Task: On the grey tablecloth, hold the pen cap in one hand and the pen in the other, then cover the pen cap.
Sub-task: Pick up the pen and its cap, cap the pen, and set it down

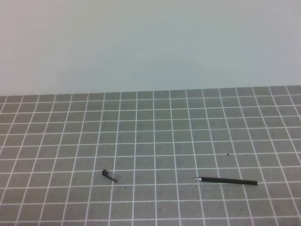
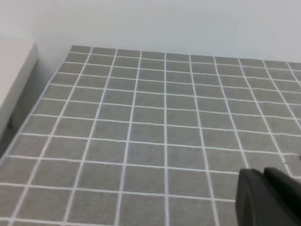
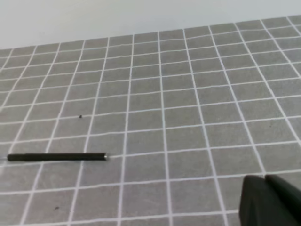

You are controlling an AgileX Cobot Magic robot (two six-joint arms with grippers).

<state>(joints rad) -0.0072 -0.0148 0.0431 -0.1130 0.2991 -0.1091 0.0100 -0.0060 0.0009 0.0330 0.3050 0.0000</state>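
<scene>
A: Exterior high view: pen (image 1: 227,181) lies flat on the grey tablecloth (image 1: 155,136), right of centre near the bottom edge. Roughly parallel to the horizontal grid lines, silvery tip pointing left, far end slightly lower.

B: Cap?

A: Pen cap (image 1: 108,175) is well apart from it, left of centre, about the same row. Small black stub with the thin clip sticking out toward lower right. Nothing touching either one. A few dark specks on the cloth between and around them.

B: Arms in that view?

A: None. Only cloth and the pale wall behind it.

B: Right wrist view?

A: Pen (image 3: 56,157) shows at left, lying along a grid line, tip to the left in that view. Right gripper (image 3: 270,200) is just a dark blurred block in the lower right corner, well apart from the pen. Can't tell whether its jaws are apart or closed. Not holding anything visible.

B: Left wrist?

A: Left gripper (image 2: 268,197) same story: dark block in the lower right corner over cloth (image 2: 141,127), jaw state unreadable. Cap only just in that frame, at the right edge. A pale ledge (image 2: 16,77) runs along the left edge beside the cloth.
</scene>
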